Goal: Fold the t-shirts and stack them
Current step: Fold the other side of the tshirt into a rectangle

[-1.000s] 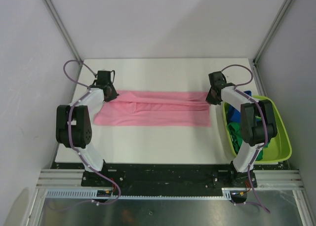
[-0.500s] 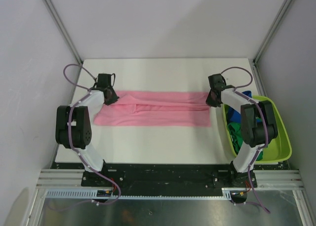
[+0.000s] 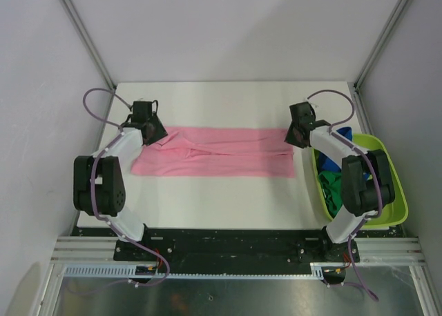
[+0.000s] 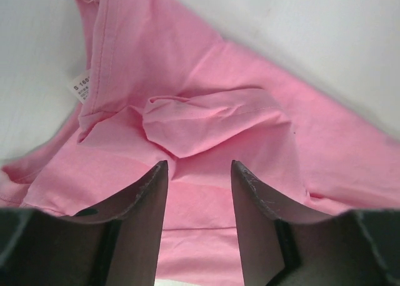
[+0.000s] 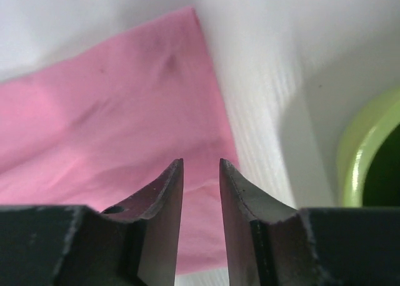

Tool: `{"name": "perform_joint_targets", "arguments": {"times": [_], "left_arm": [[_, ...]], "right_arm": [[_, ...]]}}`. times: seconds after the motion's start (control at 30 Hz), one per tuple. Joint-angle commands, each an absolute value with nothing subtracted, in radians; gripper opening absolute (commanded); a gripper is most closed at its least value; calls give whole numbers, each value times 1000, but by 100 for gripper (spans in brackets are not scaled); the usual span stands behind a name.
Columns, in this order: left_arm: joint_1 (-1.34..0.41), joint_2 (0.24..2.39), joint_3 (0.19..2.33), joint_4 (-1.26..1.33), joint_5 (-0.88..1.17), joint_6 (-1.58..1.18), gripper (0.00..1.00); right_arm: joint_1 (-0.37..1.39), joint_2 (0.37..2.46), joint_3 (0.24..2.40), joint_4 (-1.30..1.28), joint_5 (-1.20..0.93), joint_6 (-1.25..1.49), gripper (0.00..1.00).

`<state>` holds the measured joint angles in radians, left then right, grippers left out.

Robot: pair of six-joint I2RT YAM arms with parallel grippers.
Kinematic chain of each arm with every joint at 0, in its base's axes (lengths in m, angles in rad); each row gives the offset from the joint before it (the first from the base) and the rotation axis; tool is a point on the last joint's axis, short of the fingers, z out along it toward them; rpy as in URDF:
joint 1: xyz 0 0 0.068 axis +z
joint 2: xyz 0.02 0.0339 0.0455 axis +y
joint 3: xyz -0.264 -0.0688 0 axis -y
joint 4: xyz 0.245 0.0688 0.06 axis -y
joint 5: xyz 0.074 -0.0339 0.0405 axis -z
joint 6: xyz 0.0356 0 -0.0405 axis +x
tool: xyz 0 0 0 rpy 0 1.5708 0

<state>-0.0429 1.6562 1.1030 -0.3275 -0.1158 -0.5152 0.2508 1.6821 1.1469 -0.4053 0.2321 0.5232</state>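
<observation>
Both claws are hovering over the pink t-shirt, which lies flat as a long band with one short end just beside the lime-green tub and its long axis running straight away from that tub. My right claw is at the tub-side end, over the corner nearest the tub, jaws parted a little and gripping nothing. My left claw is at the end farthest from the tub, jaws about half apart and empty, above a rumpled sleeve flap. So each end has its own arm, and I reckon the next fold brings one short end along that axis toward the other. A white tag by the collar reads "S" and then digits I can't finish. A dark green shirt waits inside the tub.
</observation>
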Motion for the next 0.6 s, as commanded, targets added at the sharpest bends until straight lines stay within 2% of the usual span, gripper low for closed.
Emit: {"name": "perform_joint_targets", "arguments": {"times": [0.0, 0.27, 0.4, 0.57], "left_arm": [[-61, 1622, 1142, -312, -72, -467, 49], [-113, 1695, 1225, -306, -48, -447, 43], [-136, 1743, 1270, -307, -51, -446, 46], [-162, 1808, 1301, -312, -64, -452, 47]], "right_arm": [[295, 1703, 1168, -371, 260, 536, 31], [312, 1779, 1164, -406, 278, 552, 6], [318, 1771, 1149, -410, 269, 545, 1], [326, 1770, 1146, -421, 263, 540, 0]]}}
